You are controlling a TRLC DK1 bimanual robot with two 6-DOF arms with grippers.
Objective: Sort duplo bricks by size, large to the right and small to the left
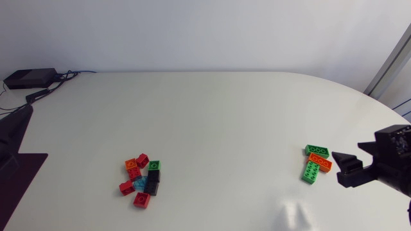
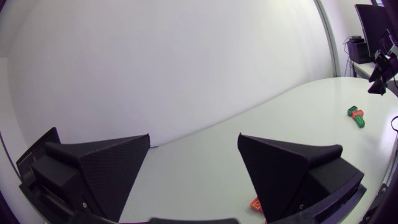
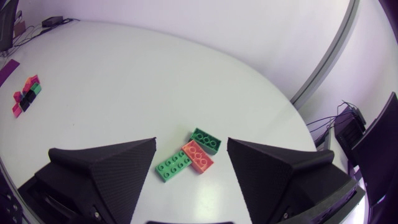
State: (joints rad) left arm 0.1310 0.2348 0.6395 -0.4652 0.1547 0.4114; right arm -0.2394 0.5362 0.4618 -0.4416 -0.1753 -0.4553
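Over on the right side of the white table (image 1: 212,115) there are three large bricks (image 1: 316,162), bunched together and touching: two green, with one orange (image 3: 197,155) lying between them. The right gripper (image 3: 191,142) hovers just beside them, its two wedge fingers spread wide, nothing in its grasp. From its own wrist camera the trio sits ahead of the gap between the fingers, and neither finger touches a brick.

Across on the left side sits the pile of small bricks (image 1: 142,181), tightly packed and well apart from the large three. Counting from above: four red, one orange, one green, one light blue, and a black patch that looks like two bricks, though I cannot separate them for sure. That makes about nine.

The left gripper (image 2: 194,135) is released too, fingers far apart with only bare table between them. A sliver of an orange-red small brick (image 2: 255,203) peeks out beside one finger. Far across the table from this wrist view, the large group shows as a little green and orange cluster.
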